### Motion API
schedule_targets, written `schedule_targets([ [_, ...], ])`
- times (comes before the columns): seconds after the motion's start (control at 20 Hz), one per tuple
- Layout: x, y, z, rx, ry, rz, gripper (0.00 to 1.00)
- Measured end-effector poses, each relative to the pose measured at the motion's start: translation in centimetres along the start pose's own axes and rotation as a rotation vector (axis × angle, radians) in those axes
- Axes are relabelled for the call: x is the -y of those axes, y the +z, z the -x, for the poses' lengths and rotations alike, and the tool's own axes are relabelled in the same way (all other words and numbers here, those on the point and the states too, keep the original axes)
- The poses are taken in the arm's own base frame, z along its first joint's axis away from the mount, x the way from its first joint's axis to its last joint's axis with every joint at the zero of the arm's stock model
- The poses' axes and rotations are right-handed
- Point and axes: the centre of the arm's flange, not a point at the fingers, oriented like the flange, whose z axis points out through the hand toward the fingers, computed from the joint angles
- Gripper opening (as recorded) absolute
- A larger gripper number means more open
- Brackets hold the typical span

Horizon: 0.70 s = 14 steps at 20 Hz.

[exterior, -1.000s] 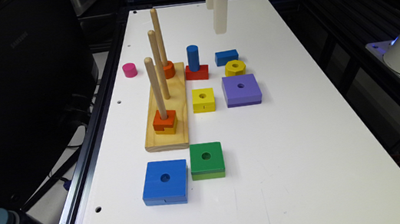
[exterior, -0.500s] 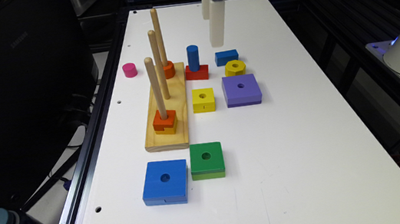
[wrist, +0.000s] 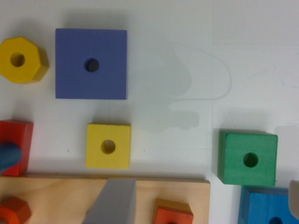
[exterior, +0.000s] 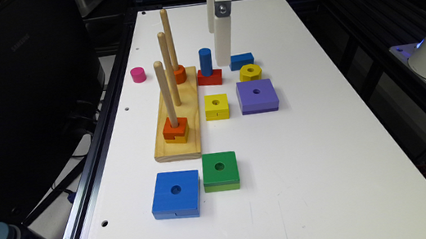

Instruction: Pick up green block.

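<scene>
My gripper (exterior: 225,58) hangs high over the far part of the white table (exterior: 326,162), above the small blue block (exterior: 241,61), and it is open. The green block (exterior: 220,171) lies flat on the table at the near end, well apart from my gripper. It sits just beside the big blue square block (exterior: 176,194) and near the end of the wooden peg board (exterior: 178,128)

Block (exterior: 220,171) just beside larger square block (exterior: 176,194), near pegboard (exterior: 179,128).
</scene>
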Motion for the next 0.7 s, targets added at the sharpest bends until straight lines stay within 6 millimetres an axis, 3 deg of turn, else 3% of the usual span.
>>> schedule_targets([
  [0.25,1.4,0.0,0.8,0.004,0.000,-0.009,1.00],
  [0.7,5.1,0.0,4.1,0.001,0.000,-0.019,1.00],
])
